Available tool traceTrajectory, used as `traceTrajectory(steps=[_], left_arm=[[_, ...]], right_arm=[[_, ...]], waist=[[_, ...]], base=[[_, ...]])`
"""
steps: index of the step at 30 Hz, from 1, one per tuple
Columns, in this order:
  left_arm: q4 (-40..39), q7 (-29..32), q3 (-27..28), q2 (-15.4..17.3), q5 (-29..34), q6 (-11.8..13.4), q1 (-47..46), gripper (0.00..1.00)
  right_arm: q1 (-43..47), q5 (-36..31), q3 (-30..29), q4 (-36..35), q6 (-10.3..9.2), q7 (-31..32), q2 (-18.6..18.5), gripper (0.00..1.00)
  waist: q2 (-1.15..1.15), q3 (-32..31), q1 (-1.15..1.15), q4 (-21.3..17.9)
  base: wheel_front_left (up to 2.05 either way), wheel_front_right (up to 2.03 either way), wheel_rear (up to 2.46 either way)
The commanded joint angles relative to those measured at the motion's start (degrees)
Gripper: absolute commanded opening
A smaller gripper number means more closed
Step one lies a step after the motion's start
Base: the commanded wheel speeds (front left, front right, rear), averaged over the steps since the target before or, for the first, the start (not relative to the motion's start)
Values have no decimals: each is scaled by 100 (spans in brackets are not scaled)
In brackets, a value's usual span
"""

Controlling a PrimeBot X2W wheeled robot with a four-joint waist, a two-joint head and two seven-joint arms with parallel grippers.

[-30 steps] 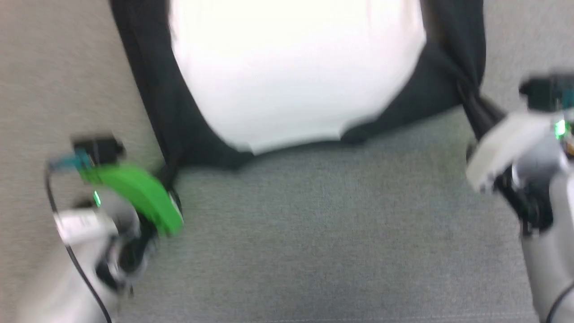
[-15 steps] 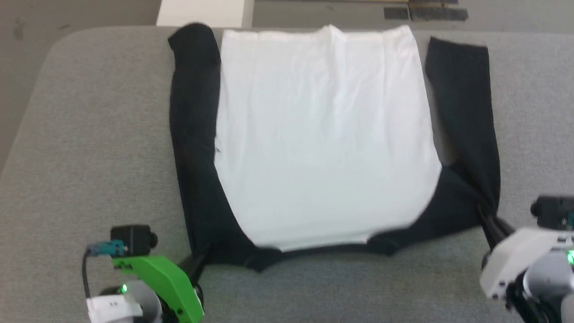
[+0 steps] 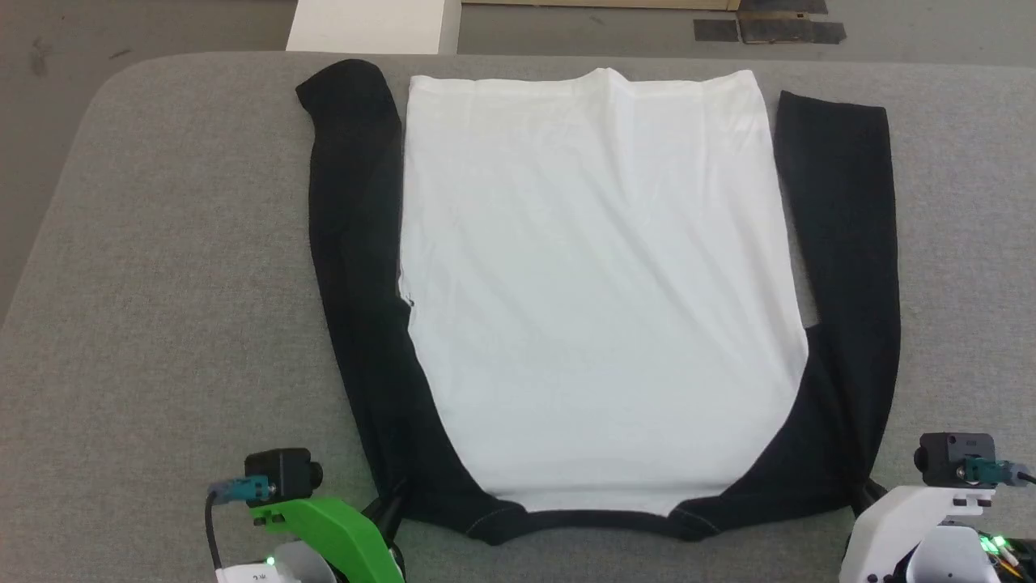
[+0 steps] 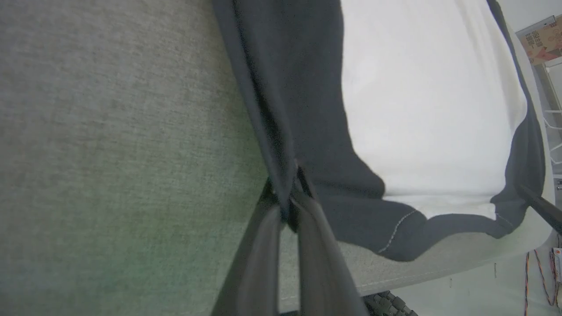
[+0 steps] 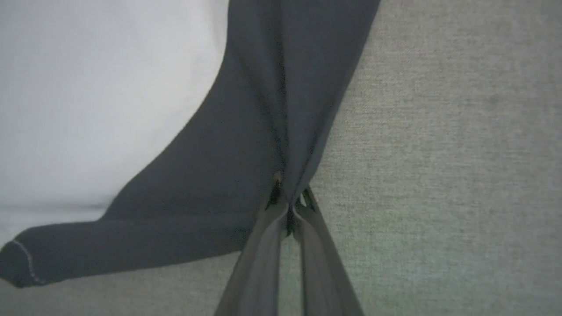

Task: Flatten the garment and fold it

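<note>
One grey cloth-covered table (image 3: 162,283) is recorded beneath everything, its far corners rounded. The garment (image 3: 599,308) is laid flat on it, centred and spanning most of the depth from near edge to far edge. The long axis is aligned away from the robot: the black neck trim (image 3: 599,522) is turned toward the robot at the near edge, and the straight white hem is placed at the far edge. The white body is spread with only faint creases noted.

The two black sleeves are laid alongside the body, cuffs pointing to the far side. The left sleeve (image 3: 356,267) is pressed against the body's edge. The right sleeve (image 3: 842,267) is set slightly apart from it toward the cuff, with a strip of table seen between.

The left gripper (image 4: 287,206) is found at the near left shoulder, its fingers pressed together on a bunched fold of black cloth. The right gripper (image 5: 287,206) is likewise clamped on the black cloth of the near right shoulder, with creases fanned out from the pinch. Both shoulder corners are drawn to points at the fingertips.
</note>
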Motion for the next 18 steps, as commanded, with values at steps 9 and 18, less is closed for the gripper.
traceTrajectory(steps=[9,18], left_arm=[[88,-344,165,53,81,27,106,100],[-442,-1129,734,473,445,331,116,100]], right_arm=[[254,376,-126,-325,-50,-894,-11,100],[332,128,57,-913,-50,-2587,-10,100]], waist=[[0,-206,1,8],[0,-250,1,-68]], base=[[0,0,0],[0,0,0]])
